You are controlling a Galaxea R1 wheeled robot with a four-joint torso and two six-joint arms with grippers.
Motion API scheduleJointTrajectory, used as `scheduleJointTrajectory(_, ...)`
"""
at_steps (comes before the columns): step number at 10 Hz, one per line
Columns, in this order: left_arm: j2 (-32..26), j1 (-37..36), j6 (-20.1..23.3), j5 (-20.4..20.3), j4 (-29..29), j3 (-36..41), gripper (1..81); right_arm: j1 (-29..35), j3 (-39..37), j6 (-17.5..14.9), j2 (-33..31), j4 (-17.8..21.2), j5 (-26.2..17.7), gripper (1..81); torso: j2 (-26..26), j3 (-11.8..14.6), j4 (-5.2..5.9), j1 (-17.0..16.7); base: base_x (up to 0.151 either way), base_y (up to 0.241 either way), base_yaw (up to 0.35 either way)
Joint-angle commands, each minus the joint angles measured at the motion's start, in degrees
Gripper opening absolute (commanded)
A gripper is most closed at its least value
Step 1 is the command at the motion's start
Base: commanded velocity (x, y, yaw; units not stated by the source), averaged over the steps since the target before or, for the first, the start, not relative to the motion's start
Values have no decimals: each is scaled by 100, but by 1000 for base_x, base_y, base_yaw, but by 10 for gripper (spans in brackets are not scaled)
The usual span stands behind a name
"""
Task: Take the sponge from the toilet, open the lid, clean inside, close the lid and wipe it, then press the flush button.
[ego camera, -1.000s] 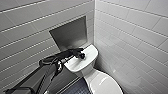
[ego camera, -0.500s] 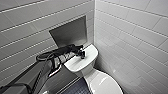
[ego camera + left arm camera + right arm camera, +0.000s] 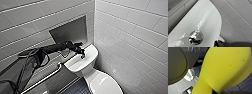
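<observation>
Step in hand: the flush press, by my reading. The lid (image 3: 106, 85) lies shut over the bowl, and the left gripper (image 3: 82, 54) hangs at the tank top of the toilet (image 3: 75, 65).
Left gripper: its tip points down at the middle of the tank top, about midway between the 2 long edges. I cannot tell whether it touches the porcelain, nor whether it is open or closed.
Flush button (image 3: 196, 37): a round, shiny chrome disc set in the tank top, seen close in the left wrist view. A dark part of the gripper is near it but not over it.
Sponge (image 3: 224, 69): bright yellow and off the toilet, close against the right wrist camera with floor tiles well below.
Right gripper (image 3: 215, 91): judged clamped on the sponge, since a dark part of it presses into the foam.
Risk 1: an off-centre push. The tip looks beside the disc rather than above it, so it could land on bare porcelain and flush nothing.
Risk 2: a slip. Chrome and glaze are both slick, so a slanted push may skate off the button's edge.
Risk 3: a shallow press that leaves the disc only partly down.
Risk 4: the soft foam yields, so the sponge could work loose and drop to the floor.
</observation>
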Motion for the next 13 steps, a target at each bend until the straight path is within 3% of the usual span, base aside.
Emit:
scheduleJointTrajectory(1,-2081,-361,-230,132,-197,2558,10,-104,182,9,-98,-24,-445,10,0,0,0,0,0,0,0)
scheduleJointTrajectory(6,-3902,1581,-230,-501,655,4458,10,-104,94,9,-36,-33,-445,10,0,0,0,0,0,0,0)
scheduleJointTrajectory(7,-4174,2150,-203,-781,840,4679,10,-104,-36,17,33,-24,-445,10,0,153,0,0,0,0,0)
scheduleJointTrajectory(10,-4387,4060,-186,-1808,1603,4724,10,-87,-467,17,323,-33,-445,10,0,359,0,0,0,0,0)
scheduleJointTrajectory(13,-3976,5423,-185,-2363,2166,4400,10,-78,-591,0,438,-50,-453,10,-2,697,0,-2,0,0,0)
